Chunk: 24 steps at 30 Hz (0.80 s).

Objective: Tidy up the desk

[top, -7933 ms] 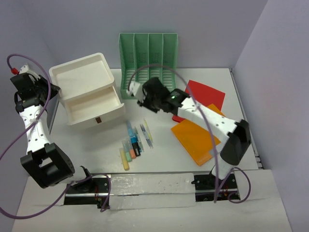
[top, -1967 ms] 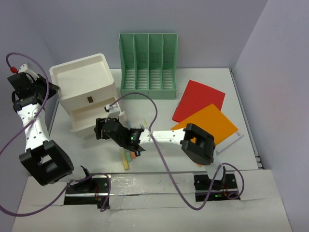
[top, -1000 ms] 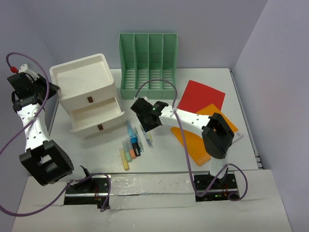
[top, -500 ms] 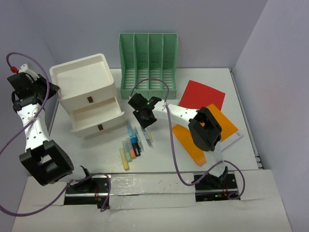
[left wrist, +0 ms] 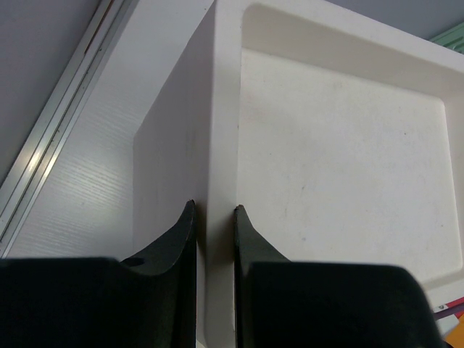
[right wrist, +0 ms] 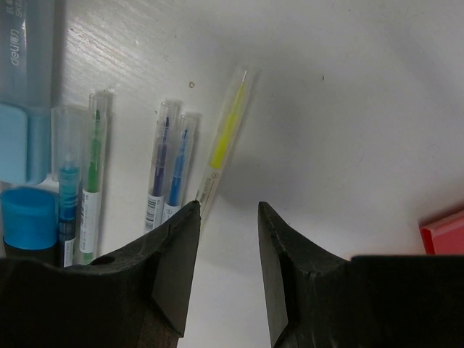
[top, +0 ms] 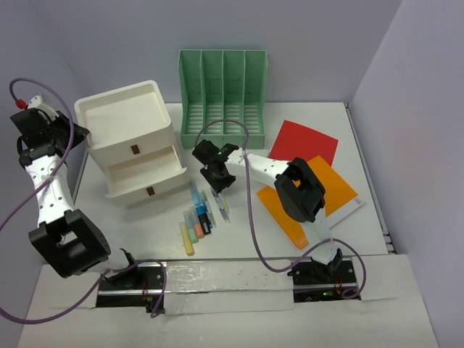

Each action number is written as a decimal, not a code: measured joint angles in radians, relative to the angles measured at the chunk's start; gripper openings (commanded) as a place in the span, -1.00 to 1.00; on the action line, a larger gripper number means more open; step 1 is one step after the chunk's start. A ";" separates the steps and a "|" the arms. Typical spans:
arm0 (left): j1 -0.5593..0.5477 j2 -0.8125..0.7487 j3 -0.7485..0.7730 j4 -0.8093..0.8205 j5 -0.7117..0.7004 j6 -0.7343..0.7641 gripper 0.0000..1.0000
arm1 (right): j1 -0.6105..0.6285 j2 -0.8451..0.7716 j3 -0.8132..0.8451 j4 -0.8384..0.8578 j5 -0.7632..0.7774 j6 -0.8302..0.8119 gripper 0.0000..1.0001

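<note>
Right end effector (top: 220, 181) over pens (top: 204, 208) on desk (top: 313, 116)

Top camera: high, above and behind both arm bases, tilted down and forward; whole desk (top: 145, 225) in frame, seen from afar. Left wrist camera: close, looking along the left gripper (left wrist: 214, 206) onto the drawer box (left wrist: 326, 145) top; box shared with top view. Right wrist camera: very close, facing down past the right gripper (right wrist: 228, 206) at the pens (right wrist: 167, 163); pens and red folder (right wrist: 446, 228) corner shared with top view.
</note>
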 measured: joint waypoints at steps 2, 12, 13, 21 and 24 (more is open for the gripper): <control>0.000 0.001 0.000 0.000 0.001 0.001 -0.76 | 0.000 0.006 0.010 -0.007 -0.003 -0.007 -0.09; 0.000 0.004 0.008 -0.009 0.001 0.005 -0.70 | -0.002 0.037 0.010 -0.007 -0.022 -0.037 -0.21; 0.000 0.004 0.008 -0.009 0.001 0.005 -0.69 | -0.003 0.037 0.010 -0.007 -0.023 -0.038 -0.26; 0.000 0.012 0.025 -0.031 0.003 0.010 -0.63 | -0.027 0.036 -0.026 0.005 -0.020 -0.031 -0.70; 0.000 0.016 0.035 -0.044 0.004 0.015 -0.62 | -0.044 0.025 -0.043 0.012 -0.015 -0.024 -0.93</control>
